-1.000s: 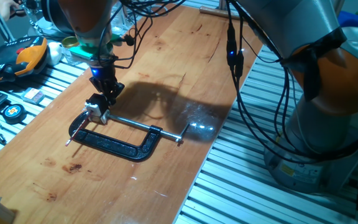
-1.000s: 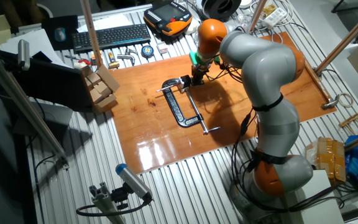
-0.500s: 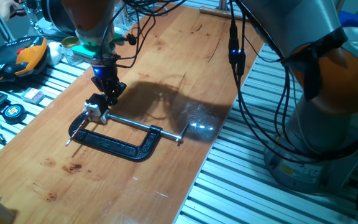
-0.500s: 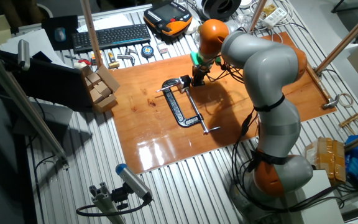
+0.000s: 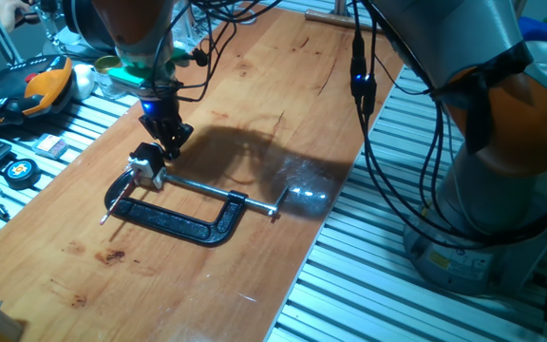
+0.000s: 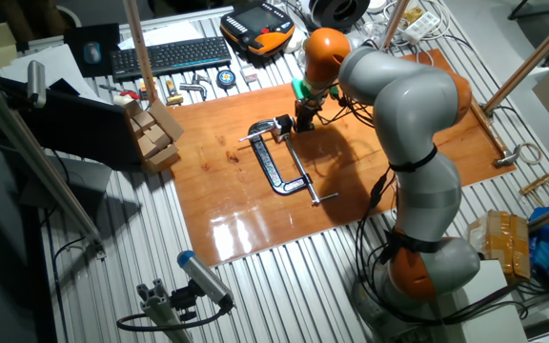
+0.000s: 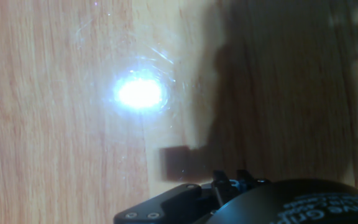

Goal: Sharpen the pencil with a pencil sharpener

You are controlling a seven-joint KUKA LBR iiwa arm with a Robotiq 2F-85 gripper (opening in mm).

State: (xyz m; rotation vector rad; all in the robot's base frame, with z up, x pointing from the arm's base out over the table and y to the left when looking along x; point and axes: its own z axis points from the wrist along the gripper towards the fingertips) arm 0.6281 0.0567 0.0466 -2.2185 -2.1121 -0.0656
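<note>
Risen slightly, the gripper (image 5: 169, 144), grip state unclear, hovers low over the board, right beside the pencil sharpener (image 5: 144, 163).

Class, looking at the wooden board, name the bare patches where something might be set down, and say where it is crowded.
Bare wood lies between the C-clamp and the board's near end, and beyond the gripper toward the far end. Crowded: the gripper, pencil sharpener and pencil cluster at the clamp's jaw.

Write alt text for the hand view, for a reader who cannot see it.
Bare wooden tabletop fills the hand view, with a bright white glare spot left of centre and a broad dark shadow over the right side. Black hardware, probably part of the robot's hand, juts in along the bottom edge; no fingertips, pencil or sharpener are visible here.
</note>
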